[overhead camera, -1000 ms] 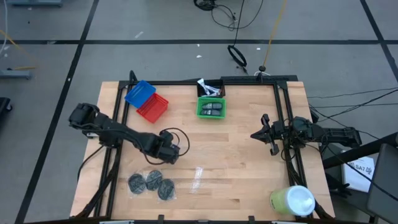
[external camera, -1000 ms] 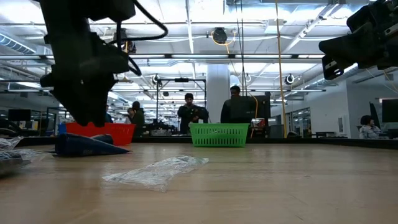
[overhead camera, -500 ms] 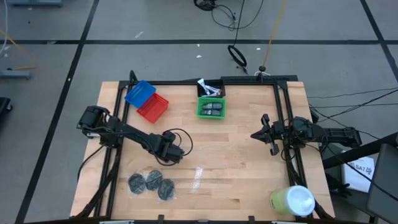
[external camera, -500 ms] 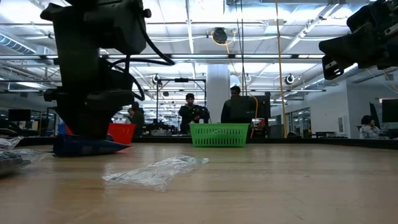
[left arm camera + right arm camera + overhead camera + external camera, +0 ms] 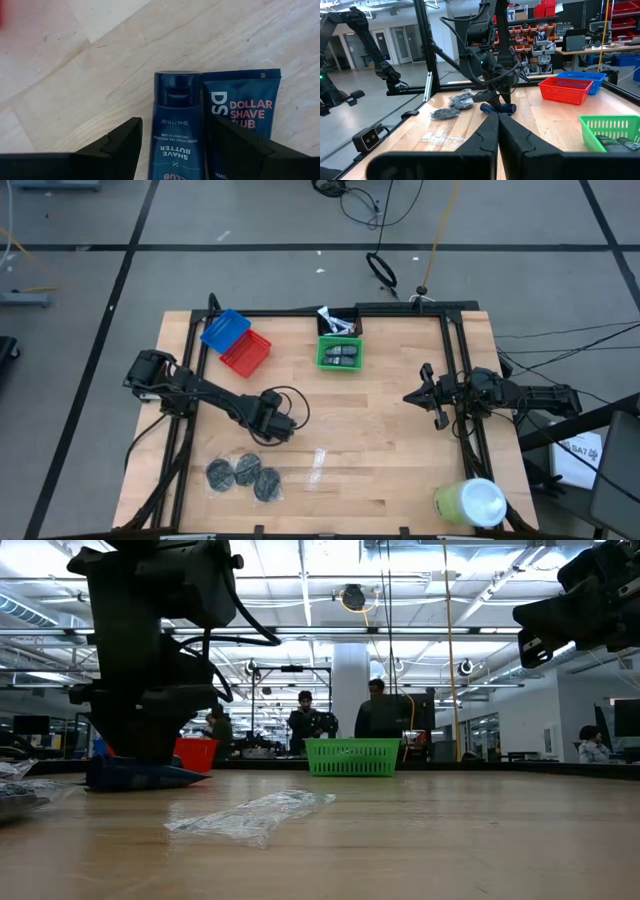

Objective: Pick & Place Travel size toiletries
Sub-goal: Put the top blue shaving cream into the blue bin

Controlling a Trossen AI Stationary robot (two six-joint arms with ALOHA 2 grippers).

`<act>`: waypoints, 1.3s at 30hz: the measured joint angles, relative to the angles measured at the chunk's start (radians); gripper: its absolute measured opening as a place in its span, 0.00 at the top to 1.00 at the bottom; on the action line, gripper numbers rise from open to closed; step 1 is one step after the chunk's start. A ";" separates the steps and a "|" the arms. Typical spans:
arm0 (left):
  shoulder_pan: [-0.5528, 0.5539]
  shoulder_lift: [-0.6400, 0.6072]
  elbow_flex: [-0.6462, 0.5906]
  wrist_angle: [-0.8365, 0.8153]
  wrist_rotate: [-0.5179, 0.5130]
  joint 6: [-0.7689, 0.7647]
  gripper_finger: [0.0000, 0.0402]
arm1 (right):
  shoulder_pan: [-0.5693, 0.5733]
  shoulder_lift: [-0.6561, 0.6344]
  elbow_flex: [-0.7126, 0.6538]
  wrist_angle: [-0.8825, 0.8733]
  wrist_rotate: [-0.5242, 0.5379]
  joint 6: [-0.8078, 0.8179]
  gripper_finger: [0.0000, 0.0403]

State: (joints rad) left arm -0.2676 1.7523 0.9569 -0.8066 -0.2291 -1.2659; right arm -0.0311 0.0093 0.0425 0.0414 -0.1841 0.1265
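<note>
Two dark blue tubes with white and pinkish-red lettering lie on the pale wood table. Behind them on the table: a green mesh basket, a red basket, a blue one. Three dark grey round discs sit nearby.

Left gripper low, fingers apart; right gripper fingers together.

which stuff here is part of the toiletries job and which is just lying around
Job:
dark blue tubes, one between the left gripper fingers
three dark discs
grey pieces in the green basket
white tubes

Lying about:
clear wrapper
yellow-green cylinder
</note>
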 joint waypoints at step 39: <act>-0.001 -0.107 -0.005 0.024 -0.032 0.073 0.93 | 0.000 0.000 0.000 0.000 0.000 0.000 1.00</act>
State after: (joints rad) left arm -0.2684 1.6449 0.9517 -0.7828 -0.2615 -1.1933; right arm -0.0310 0.0097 0.0428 0.0414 -0.1841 0.1268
